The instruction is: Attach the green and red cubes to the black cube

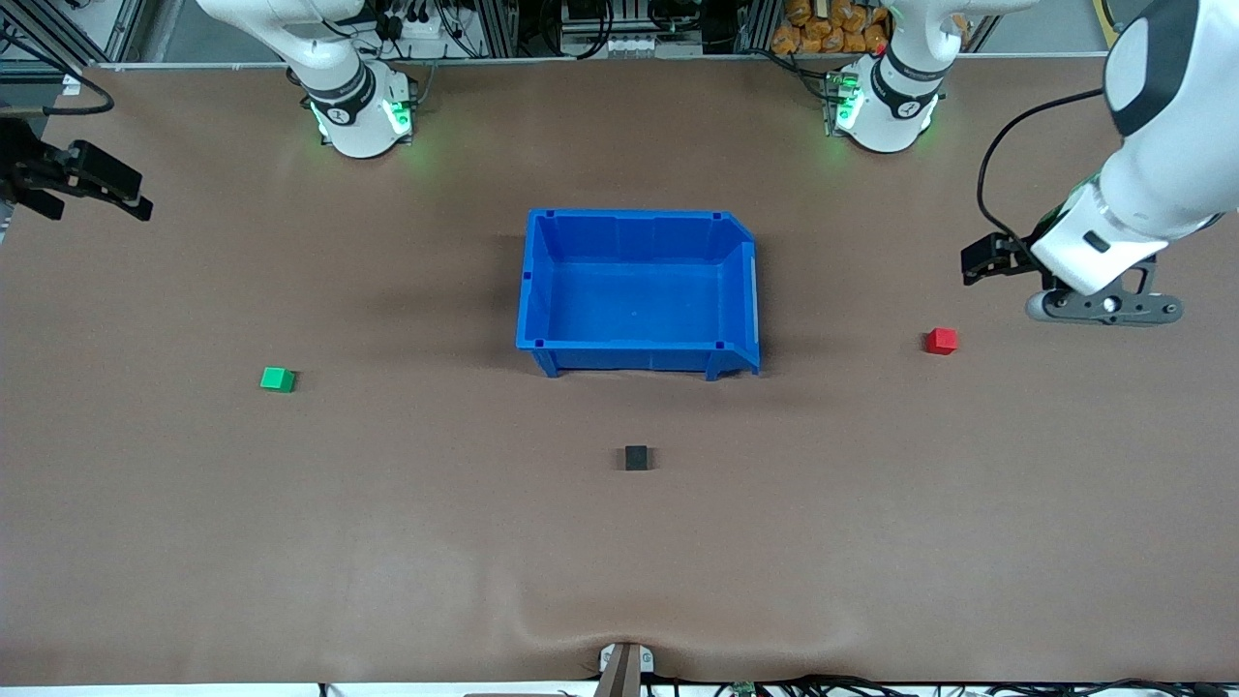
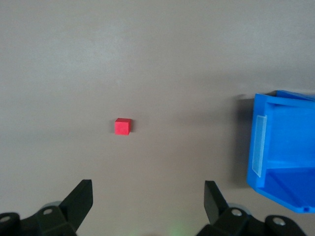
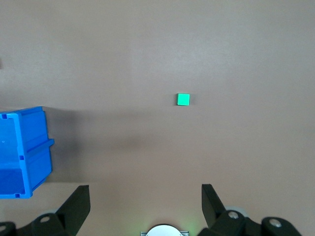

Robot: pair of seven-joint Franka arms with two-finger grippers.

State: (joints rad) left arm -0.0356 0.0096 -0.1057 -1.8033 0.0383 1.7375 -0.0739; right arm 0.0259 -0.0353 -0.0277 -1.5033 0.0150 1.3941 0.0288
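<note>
Three cubes lie well apart in the front view, none joined: the black cube (image 1: 636, 458) sits nearer the camera than the blue bin (image 1: 538, 290), the green cube (image 1: 277, 379) toward my right arm's end of the table, the red cube (image 1: 941, 341) toward my left arm's. My left gripper (image 1: 987, 259) hangs at about one o'clock from the red cube; my right gripper (image 1: 82, 184) hangs at the table's edge, partly cut off.

In my left wrist view, my fingers (image 2: 81, 199) are spread wide and hold nothing, the red cube (image 2: 122, 126) at eleven o'clock from them, the bin (image 2: 275, 147) clipped.

My right wrist view shows the same wide, unloaded spread (image 3: 78, 201), the green cube (image 3: 183, 100) toward one o'clock. Every step remains, I judge.
</note>
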